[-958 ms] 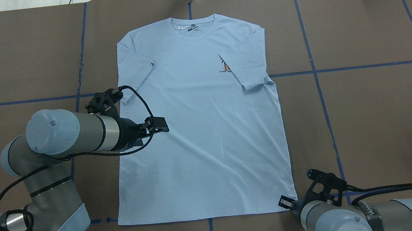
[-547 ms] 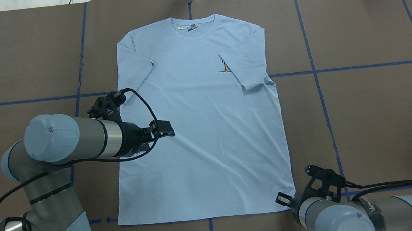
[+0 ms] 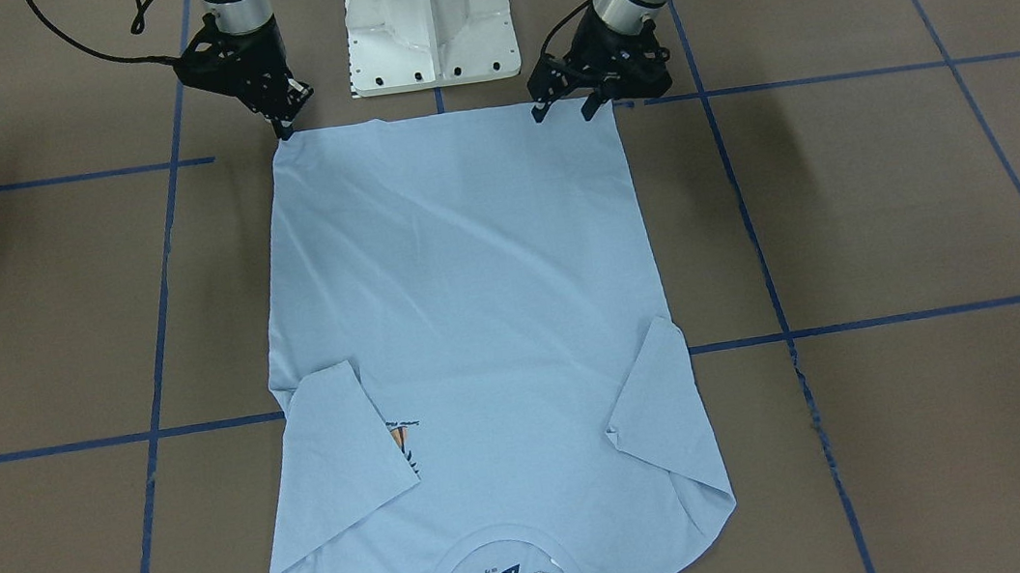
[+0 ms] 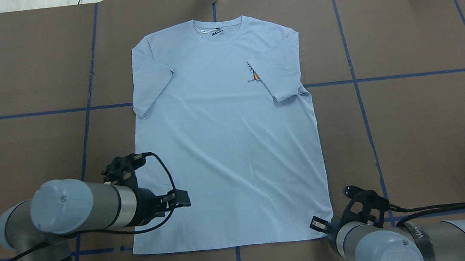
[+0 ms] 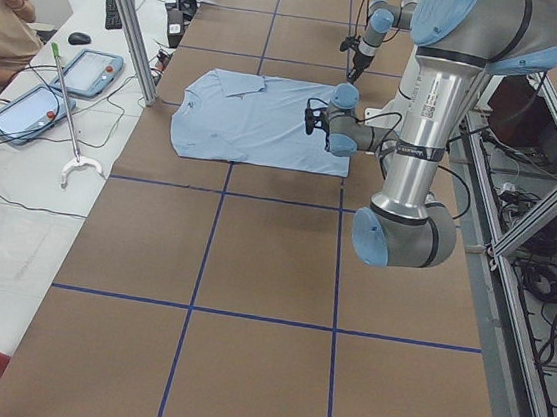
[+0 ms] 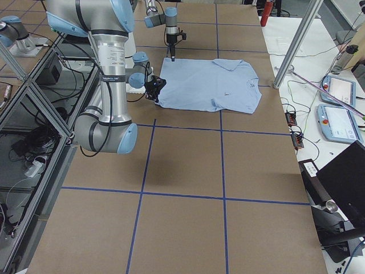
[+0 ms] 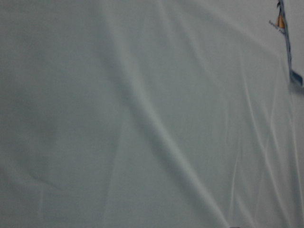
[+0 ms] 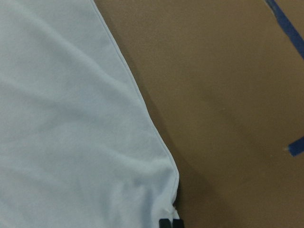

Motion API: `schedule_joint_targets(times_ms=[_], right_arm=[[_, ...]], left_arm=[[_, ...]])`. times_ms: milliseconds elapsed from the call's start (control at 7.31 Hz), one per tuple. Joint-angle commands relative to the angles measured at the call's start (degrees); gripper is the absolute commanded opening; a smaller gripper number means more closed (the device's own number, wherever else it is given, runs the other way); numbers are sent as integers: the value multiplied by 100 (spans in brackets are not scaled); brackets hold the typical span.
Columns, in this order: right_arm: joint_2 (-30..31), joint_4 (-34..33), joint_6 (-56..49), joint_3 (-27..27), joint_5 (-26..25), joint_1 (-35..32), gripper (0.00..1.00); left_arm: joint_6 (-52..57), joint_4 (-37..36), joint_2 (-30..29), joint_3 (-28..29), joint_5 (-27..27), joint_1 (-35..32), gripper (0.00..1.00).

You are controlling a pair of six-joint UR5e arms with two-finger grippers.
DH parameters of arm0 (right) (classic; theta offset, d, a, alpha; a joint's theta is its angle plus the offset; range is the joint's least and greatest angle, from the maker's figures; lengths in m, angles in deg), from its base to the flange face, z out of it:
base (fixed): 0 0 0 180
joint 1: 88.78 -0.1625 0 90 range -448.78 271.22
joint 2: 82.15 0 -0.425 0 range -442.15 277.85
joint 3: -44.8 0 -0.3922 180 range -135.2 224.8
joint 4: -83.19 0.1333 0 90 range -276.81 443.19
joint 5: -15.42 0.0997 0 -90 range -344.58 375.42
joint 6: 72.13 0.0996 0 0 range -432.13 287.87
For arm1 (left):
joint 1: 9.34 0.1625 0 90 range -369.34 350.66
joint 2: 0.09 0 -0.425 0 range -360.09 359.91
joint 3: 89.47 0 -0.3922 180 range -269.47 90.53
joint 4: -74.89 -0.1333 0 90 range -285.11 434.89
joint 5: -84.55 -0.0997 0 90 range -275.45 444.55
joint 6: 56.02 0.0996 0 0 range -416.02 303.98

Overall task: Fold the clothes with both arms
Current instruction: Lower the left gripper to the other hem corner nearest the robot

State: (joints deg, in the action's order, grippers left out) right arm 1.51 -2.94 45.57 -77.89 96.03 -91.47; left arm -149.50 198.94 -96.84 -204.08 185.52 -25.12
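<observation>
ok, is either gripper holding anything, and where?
Right gripper pinches the T-shirt at its near hem corner; left gripper is open above the shirt, holding nothing.

One camera looks down from behind the pedestal (image 3: pixel 428 14), another faces it from across the tabletop (image 3: pixel 898 200); two watch lengthwise from either end. Both wrist cameras sit close over the shirt (image 4: pixel 229 139) (all views share it).

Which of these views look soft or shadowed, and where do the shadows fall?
Left wrist view: dim and soft, the T-shirt fills it. Right wrist view: slightly soft, dark shadow beside the hem corner. Front-facing view: evenly lit, faint arm shadows on the table.
</observation>
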Motion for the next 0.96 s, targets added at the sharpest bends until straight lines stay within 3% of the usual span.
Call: schedule_joint_targets(times_ms=[0, 547, 821], right_arm=[[-7, 0, 25, 0, -19, -4, 0], [2, 0, 34, -18, -10, 5, 0], [19, 0, 34, 17, -19, 14, 0]], left_arm=[[-197, -421, 439, -187, -437, 547, 100], [-214, -1494, -63, -193, 81, 585, 93], [-214, -1673, -81, -203, 63, 559, 74]])
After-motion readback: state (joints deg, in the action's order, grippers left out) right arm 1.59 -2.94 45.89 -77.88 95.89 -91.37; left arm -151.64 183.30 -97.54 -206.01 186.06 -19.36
